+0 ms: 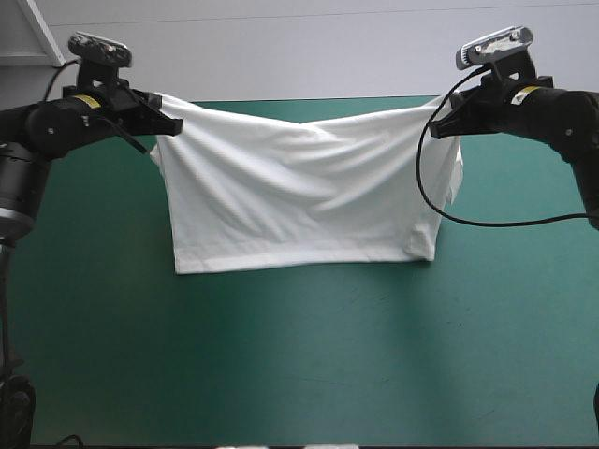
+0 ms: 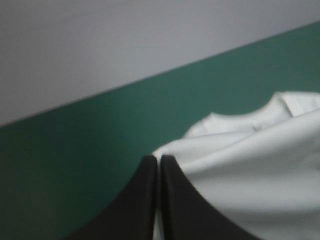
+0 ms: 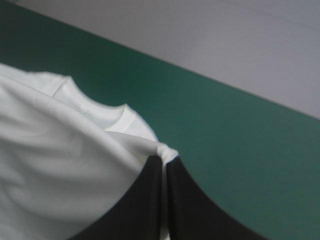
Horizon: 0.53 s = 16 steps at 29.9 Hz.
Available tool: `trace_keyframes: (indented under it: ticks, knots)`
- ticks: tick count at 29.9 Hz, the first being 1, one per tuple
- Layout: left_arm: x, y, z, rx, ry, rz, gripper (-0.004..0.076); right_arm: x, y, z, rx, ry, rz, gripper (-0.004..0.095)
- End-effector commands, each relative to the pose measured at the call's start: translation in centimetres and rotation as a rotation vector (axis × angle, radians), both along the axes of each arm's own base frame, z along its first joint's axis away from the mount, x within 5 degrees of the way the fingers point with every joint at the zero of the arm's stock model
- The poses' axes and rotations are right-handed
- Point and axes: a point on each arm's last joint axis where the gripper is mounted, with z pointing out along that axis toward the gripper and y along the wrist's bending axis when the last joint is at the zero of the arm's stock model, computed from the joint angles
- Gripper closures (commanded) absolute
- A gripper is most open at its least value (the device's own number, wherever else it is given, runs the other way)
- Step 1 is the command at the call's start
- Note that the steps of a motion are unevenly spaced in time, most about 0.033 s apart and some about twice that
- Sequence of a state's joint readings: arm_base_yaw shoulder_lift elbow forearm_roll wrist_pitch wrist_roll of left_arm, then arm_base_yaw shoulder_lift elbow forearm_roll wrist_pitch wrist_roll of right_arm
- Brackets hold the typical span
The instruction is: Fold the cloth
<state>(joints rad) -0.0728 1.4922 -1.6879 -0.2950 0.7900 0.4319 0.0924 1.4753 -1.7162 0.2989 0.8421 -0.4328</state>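
The white T-shirt hangs stretched between both arms above the teal-green table, sagging in the middle, its lower hem near or on the cover. My left gripper is shut on the T-shirt's upper left corner. My right gripper is shut on the upper right corner. In the left wrist view the black fingers meet in an arch at my left gripper, with white T-shirt spreading beside them. In the right wrist view my right gripper pinches a bunched fold of T-shirt.
The table's far edge runs just behind the raised cloth. Open teal-green cover lies in front of the hanging hem.
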Motion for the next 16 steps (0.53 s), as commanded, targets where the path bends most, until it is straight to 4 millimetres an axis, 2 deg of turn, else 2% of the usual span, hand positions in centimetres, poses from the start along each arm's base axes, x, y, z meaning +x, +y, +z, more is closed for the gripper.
trace_keyframes:
  ticks: [1, 5, 9, 12, 16]
  knots:
    - [-4.6, 0.5, 7.5, -0.015, -0.272, 0.015, 0.0705, -4.1, -0.4, 6.6, 0.021, -0.247, -0.001, 0.0908]
    - [-7.2, 0.8, 10.8, 0.006, -0.361, 0.014, 0.0705, -7.5, -0.7, 10.7, 0.028, -0.396, 0.001, 0.0908]
    - [-8.4, 1.0, 12.3, 0.017, -0.423, 0.023, 0.0705, -10.1, -1.0, 13.1, 0.034, -0.491, 0.001, 0.0908]
    - [-8.4, 1.0, 12.5, 0.021, -0.437, 0.031, 0.0705, -10.5, -1.0, 13.4, 0.023, -0.509, 0.004, 0.0908]
    - [-6.6, 0.9, 11.6, 0.021, -0.413, 0.034, 0.0705, -8.7, -0.9, 12.5, 0.019, -0.469, 0.004, 0.0908]
